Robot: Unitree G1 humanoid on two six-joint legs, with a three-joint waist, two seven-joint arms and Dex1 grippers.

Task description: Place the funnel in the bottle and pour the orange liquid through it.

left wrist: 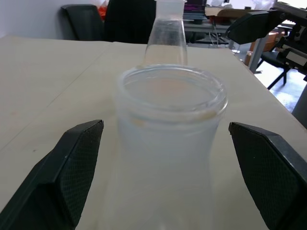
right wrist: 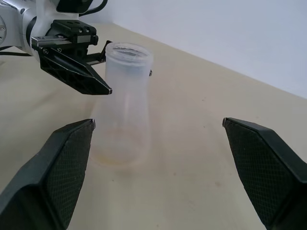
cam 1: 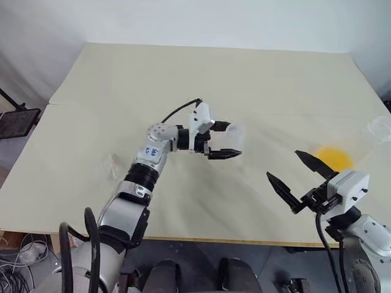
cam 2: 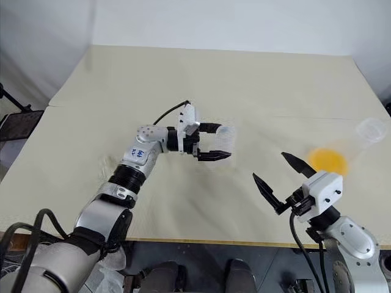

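On the table (cam 1: 183, 79), the bottle (right wrist: 125, 103) upright between the spread left gripper (cam 1: 225, 140), seemingly untouched; right gripper (cam 1: 297, 173) spread too.

Even soft daylight from where I sit, faint shadows on the table (cam 1: 183, 91), my left wrist view's nearest bottle (left wrist: 170, 143) blurred, flask behind it sharper.

Probably a lab: desks (left wrist: 211, 19), office chairs (left wrist: 84, 21) behind.

The bottle (cam 1: 236, 137) stands between the left end effector's (cam 1: 227, 140) spread fingers — flask (cam 1: 348, 152) far right.
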